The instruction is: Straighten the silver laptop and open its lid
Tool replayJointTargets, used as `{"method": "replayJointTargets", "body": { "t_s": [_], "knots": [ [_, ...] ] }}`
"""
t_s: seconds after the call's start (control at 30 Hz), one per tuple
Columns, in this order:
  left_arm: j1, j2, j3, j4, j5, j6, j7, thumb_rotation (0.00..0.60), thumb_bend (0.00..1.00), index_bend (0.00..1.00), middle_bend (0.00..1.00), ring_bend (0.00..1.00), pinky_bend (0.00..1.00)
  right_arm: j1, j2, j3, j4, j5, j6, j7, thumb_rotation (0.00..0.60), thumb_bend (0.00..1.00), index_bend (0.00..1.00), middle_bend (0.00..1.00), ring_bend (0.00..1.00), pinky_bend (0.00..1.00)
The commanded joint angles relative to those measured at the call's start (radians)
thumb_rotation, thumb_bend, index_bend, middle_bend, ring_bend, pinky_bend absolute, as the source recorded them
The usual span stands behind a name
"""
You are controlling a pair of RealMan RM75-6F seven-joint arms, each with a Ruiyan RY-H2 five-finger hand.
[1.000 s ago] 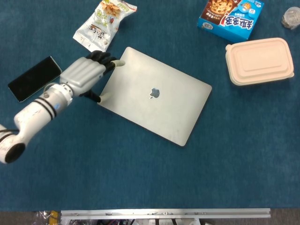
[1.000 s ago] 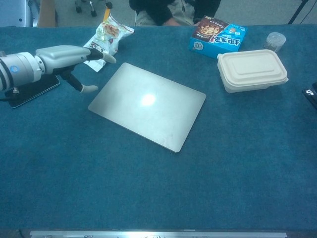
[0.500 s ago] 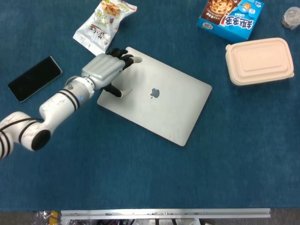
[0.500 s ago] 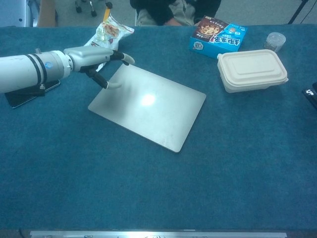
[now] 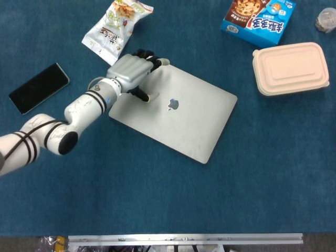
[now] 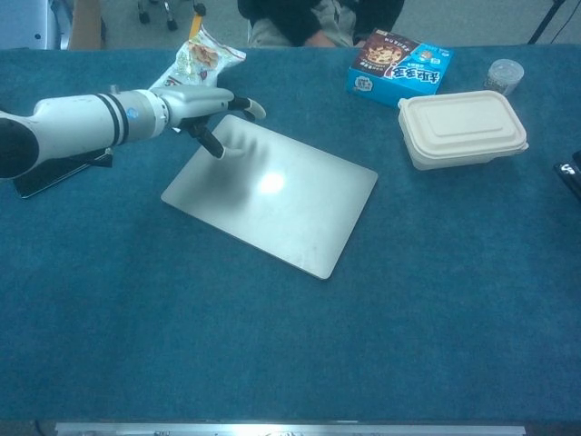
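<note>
While the lid lies shut, these show, largest first:
Table (image 5: pixel 105 199): blue cloth, near edge in view.
Silver laptop (image 5: pixel 184 118): askew at table centre, apple logo on the lid, far-left corner hidden under the hand.
Left hand (image 5: pixel 132 72): over that corner, fingers apart, holding nothing; contact unclear.
Right hand: out of sight.
Blue box (image 5: pixel 258 17): top cut off, print unreadable.
Snack bag (image 5: pixel 115 25): writing illegible.
</note>
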State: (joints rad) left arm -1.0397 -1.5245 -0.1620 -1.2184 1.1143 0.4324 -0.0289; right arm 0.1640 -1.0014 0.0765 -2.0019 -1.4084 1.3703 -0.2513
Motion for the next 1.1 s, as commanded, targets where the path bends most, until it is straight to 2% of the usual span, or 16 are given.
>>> {"method": "replayJointTargets", "body": {
  "t_s": [0.03, 0.4, 1.1],
  "knots": [
    [-0.021, -0.024, 0.005, 0.036, -0.023, -0.019, 0.012, 0.416, 0.34, 0.09, 0.13, 0.0, 0.0, 0.0, 0.002, 0.001, -0.001, 0.001, 0.001, 0.0, 0.6, 0.3, 0.1, 0.14, 0.04, 0.1],
    [-0.059, -0.076, 0.018, 0.127, -0.076, -0.036, 0.04, 0.414, 0.34, 0.09, 0.12, 0.0, 0.0, -0.006, 0.011, 0.001, -0.006, 0.007, 0.014, 0.0, 0.6, 0.3, 0.1, 0.14, 0.04, 0.1],
    [-0.098, -0.122, 0.049, 0.211, -0.142, -0.047, 0.095, 0.401, 0.34, 0.09, 0.12, 0.0, 0.0, -0.011, 0.017, 0.004, -0.013, 0.012, 0.026, -0.004, 0.6, 0.3, 0.1, 0.14, 0.04, 0.1]
  ]
}}
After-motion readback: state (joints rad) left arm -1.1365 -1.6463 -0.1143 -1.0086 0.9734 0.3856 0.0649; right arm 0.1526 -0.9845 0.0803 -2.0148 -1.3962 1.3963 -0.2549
